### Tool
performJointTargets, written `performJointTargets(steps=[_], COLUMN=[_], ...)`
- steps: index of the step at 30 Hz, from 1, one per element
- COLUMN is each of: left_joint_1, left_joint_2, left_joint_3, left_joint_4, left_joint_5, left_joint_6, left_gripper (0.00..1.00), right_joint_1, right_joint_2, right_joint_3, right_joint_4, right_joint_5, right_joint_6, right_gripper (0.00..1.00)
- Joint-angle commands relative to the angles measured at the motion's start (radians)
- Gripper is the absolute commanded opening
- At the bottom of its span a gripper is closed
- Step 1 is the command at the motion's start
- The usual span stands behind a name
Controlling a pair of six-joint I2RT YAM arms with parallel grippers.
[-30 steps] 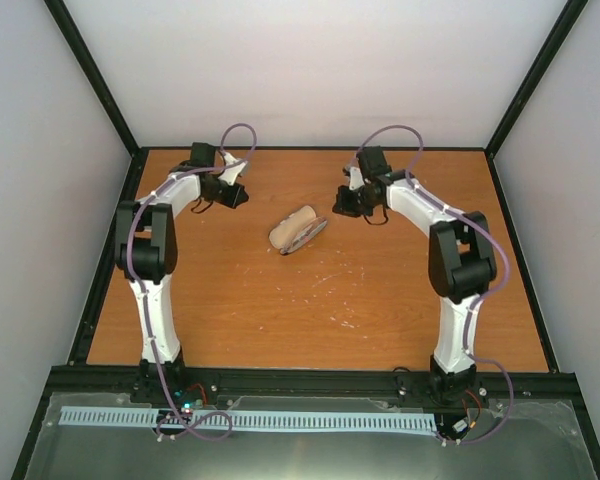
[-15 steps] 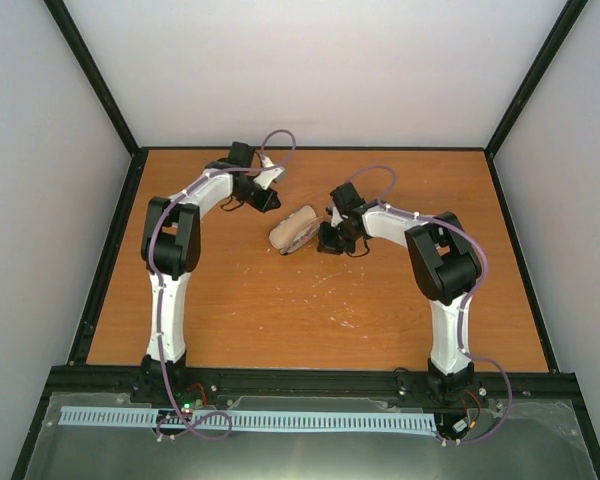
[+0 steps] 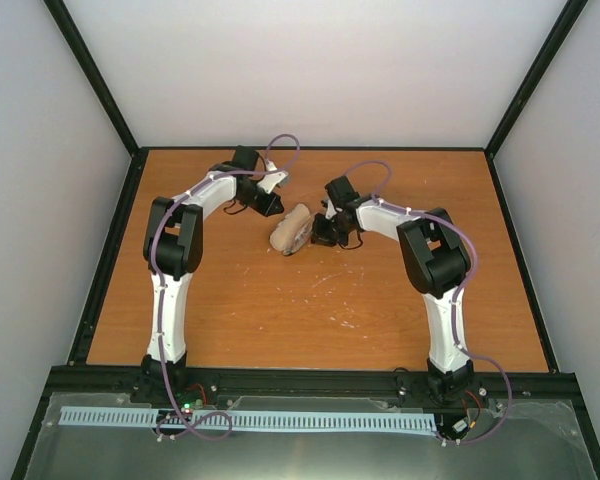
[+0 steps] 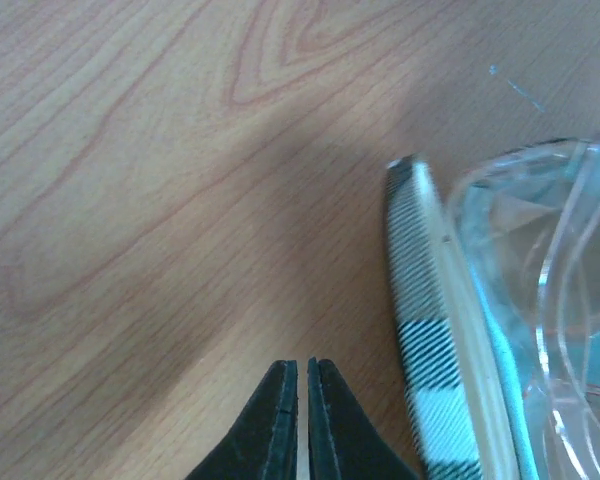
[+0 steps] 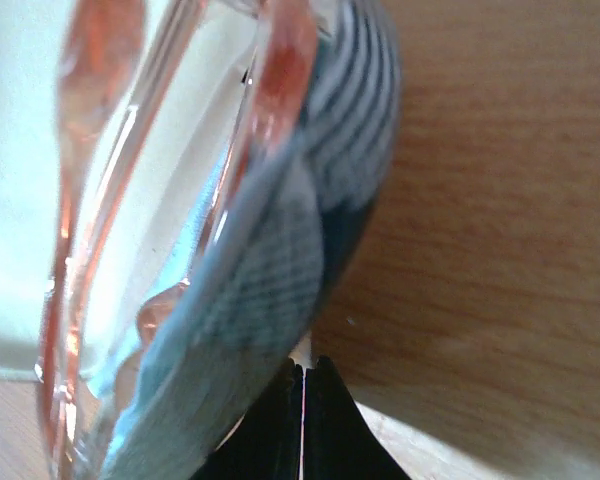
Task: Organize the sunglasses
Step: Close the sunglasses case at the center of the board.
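we see the wooden table [image 3: 310, 300] carrying the striped case [image 4: 425, 330], which lies just right of our left gripper [image 4: 298, 420] and directly ahead of our right gripper [image 5: 302, 420], close to its tips. the sunglasses [image 5: 280, 60] rest inside that case. both grippers are clenched on nothing.

Wood-grain tabletop [image 4: 130, 200], smooth and matt; sunglasses [image 5: 278, 60] of glossy translucent plastic; case [image 4: 425, 330] covered in finely woven checked cloth
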Motion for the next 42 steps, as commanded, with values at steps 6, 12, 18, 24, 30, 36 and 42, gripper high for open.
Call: performJointTargets(steps=[6, 12, 18, 24, 30, 36, 42], left_joint_1=[-0.075, -0.124, -0.177, -0.235, -0.284, -0.283, -0.241], left_joint_2=[-0.014, -0.025, -0.028, -0.043, -0.049, -0.067, -0.088], left_joint_3=[-0.039, -0.04, -0.016, -0.007, -0.002, -0.02, 0.0], left_joint_4=[-0.002, 0.002, -0.013, -0.015, -0.02, -0.01, -0.012], left_joint_5=[0.047, 0.036, 0.011, -0.023, -0.055, -0.112, -0.145], left_joint_6=[-0.045, -0.055, -0.059, -0.06, -0.057, -0.044, -0.034], left_gripper=[0.08, 0.08, 0.08, 0.07, 0.07, 0.06, 0.06], right_joint_1=[0.013, 0.017, 0.023, 0.029, 0.03, 0.025, -0.03], right_joint_2=[0.035, 0.038, 0.053, 0.075, 0.103, 0.083, -0.114], right_joint_3=[0.058, 0.074, 0.127, 0.195, 0.255, 0.247, -0.038], right_joint_4=[-0.011, -0.004, 0.001, 0.019, 0.035, -0.046, -0.004], right_joint_5=[0.0, -0.001, 0.009, 0.006, -0.011, 0.042, 0.089], right_joint_6=[0.013, 0.013, 0.006, -0.011, -0.033, -0.084, -0.083], right_gripper=[0.03, 0.03, 0.03, 0.03, 0.03, 0.03, 0.03])
